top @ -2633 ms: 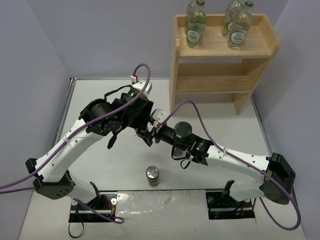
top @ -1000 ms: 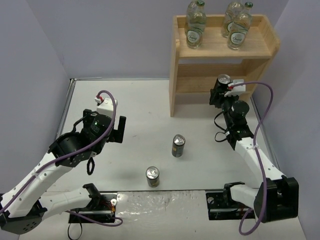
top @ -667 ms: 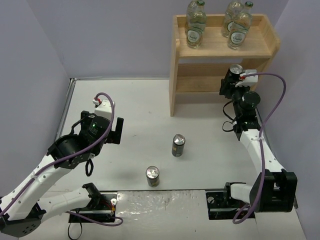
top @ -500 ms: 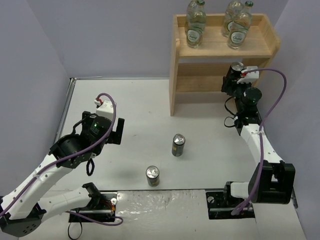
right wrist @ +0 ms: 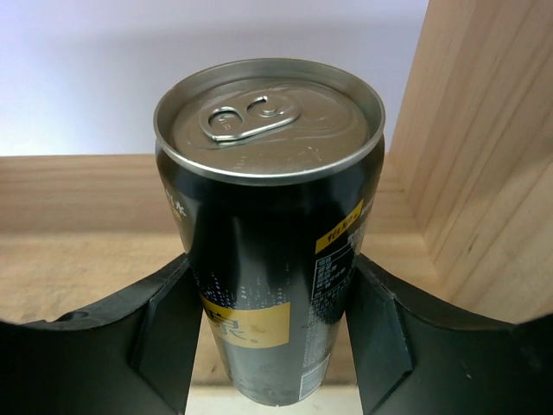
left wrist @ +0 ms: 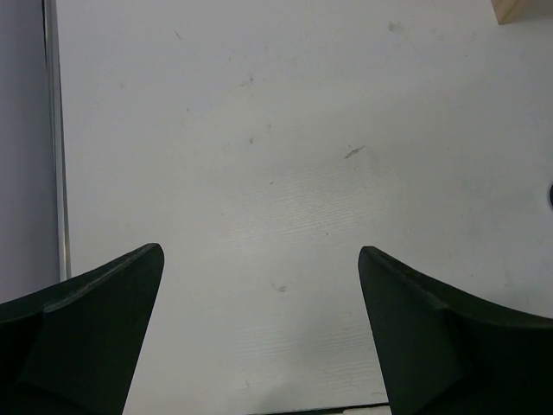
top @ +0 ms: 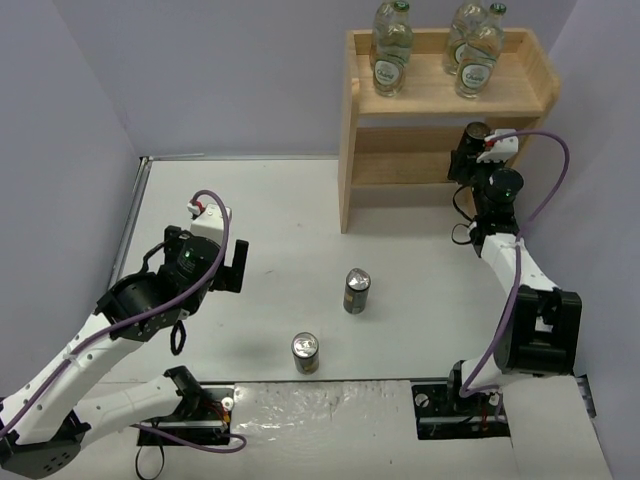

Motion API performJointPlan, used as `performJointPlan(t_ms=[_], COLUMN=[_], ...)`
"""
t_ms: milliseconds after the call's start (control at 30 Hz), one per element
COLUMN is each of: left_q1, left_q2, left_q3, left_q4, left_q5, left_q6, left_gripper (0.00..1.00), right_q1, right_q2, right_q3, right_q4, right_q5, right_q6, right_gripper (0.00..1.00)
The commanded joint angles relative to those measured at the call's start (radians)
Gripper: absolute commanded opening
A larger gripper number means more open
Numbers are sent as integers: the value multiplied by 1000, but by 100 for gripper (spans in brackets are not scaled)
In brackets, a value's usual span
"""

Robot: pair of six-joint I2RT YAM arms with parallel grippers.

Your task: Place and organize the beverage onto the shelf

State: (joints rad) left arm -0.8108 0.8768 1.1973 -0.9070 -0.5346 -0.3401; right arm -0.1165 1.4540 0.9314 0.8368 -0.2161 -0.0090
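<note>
The wooden shelf [top: 365,110] stands at the back right, with clear green-labelled bottles [top: 391,58] [top: 477,62] on its top tier. My right gripper [top: 470,152] is shut on a dark can [top: 477,131] at the right end of the lower tier. In the right wrist view the can [right wrist: 270,199] stands upright between both fingers [right wrist: 164,337], over the tier board [right wrist: 69,259] and beside the side panel [right wrist: 484,156]. Two more cans [top: 357,290] [top: 306,352] stand on the table. My left gripper [top: 232,262] hangs open over bare table [left wrist: 259,259], holding nothing.
A metal rail [top: 135,220] runs along the table's left edge, also in the left wrist view [left wrist: 52,130]. Purple walls close in the back and sides. The arm mounts [top: 190,420] sit at the near edge. A shelf foot [left wrist: 527,9] shows at the left wrist view's corner.
My right arm has carried the can from beside the left gripper to the shelf, then rightward and deeper into the lower tier. The left arm pulled back left and has since barely moved.
</note>
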Motion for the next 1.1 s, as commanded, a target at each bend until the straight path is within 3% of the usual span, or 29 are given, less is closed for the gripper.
performJointPlan(t_ms=[0,367,467,567,600,667,700,800,867,1067], left_q1=[7,10,13,15,16,18,18,18,18,18], left_q2=[-1,1,1,1,2,2,5,7,7,7], left_q3=[8,1,-1,-2,-2,-4,-4,-2,-1,-2], left_q4=[23,30,31,33,34,36,36,34,34,30], left_q5=[1,16,24,27,27,30,31,35,36,16], left_q6=[16,21,21,24,26,27,27,27,27,23], left_gripper=[94,94,94,94,94,94,94,94,94,94], right_q1=[-15,-23,-25,-25,-25,-23,-23,-22,-22,-23], right_q2=[35,161,170,172,171,160,155,123,94,13], right_q3=[79,165,165,165,164,161,159,146,130,70], right_q4=[156,105,99,91,90,88,85,84,87,97], right_q5=[-6,118,136,124,113,89,84,72,67,93], right_q6=[-23,-62,-65,-60,-59,-46,-42,-22,-14,6], right_gripper=[0,7,18,40,53,61,72,91,96,99])
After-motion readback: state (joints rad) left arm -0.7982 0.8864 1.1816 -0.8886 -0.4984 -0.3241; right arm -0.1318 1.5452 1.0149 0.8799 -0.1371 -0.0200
